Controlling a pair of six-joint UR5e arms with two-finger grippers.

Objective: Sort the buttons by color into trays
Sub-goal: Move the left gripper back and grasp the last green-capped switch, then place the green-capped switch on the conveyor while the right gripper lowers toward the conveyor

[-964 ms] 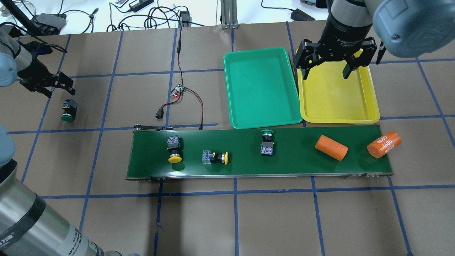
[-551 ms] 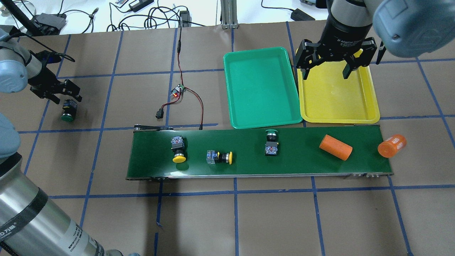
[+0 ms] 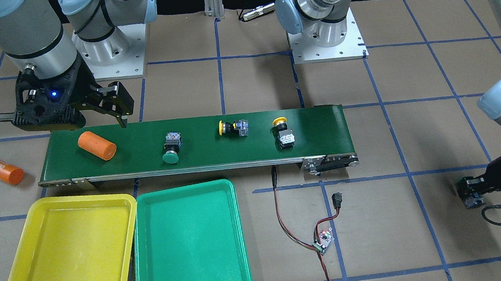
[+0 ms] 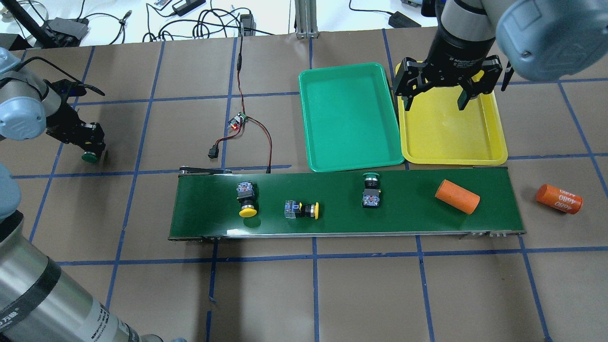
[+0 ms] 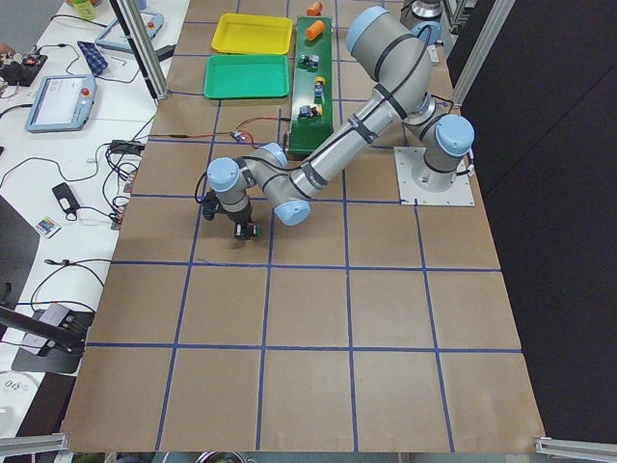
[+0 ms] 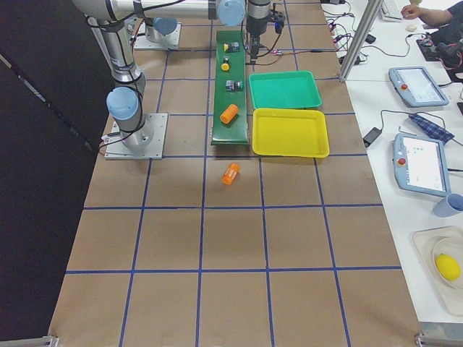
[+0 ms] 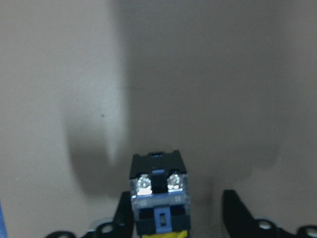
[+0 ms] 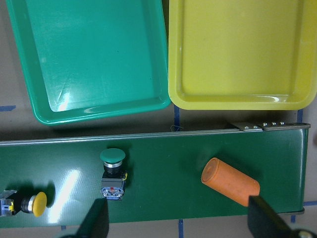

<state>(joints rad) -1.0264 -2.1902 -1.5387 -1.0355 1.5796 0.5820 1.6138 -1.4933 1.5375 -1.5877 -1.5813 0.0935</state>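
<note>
Nearest the robot, along the conveyor belt, three of the buttons lie on their sides: a yellow button, a second yellow button and a green button. An orange cylinder lies beyond them, and another cylinder sits on the table just past the belt's end.

Farther back and well to the left, the left gripper is down at the table over the fourth button. Overhead, only that button's green cap pokes out beneath the gripper. The wrist view adds that the switch body sits between parted fingers, with a clear gap on one side, so nothing is gripped yet. Straddling the body this way probably sets up a squeeze.

Farthest back, the green tray and yellow tray lie side by side, just clear of the belt, both without buttons. The right gripper hangs high with its fingers spread wide. Overhead it seems to be above the yellow tray, but its own camera looks down on the belt, likely waiting for a pick.
</note>
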